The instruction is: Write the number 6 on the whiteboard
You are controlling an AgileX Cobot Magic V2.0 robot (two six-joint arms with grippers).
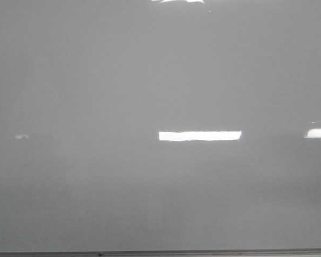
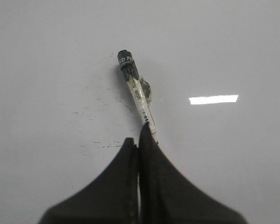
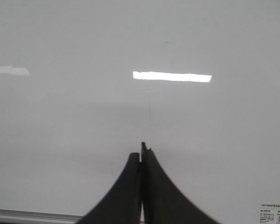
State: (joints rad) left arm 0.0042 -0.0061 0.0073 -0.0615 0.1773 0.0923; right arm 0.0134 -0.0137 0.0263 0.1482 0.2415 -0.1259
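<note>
Whiteboard (image 1: pixel 160 80) surface bare from edge to edge; only the marker (image 2: pixel 137 95) projects over it, held by the left gripper (image 2: pixel 139 140).

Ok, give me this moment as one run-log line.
left gripper: shut on marker, tip toward whiteboard | right gripper: shut, empty | number 6: not visible in any view | faint smudges near marker

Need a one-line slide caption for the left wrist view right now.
Left tool shut on a marker, its black end against the whiteboard; only faint smudges, no 6 visible.
</note>
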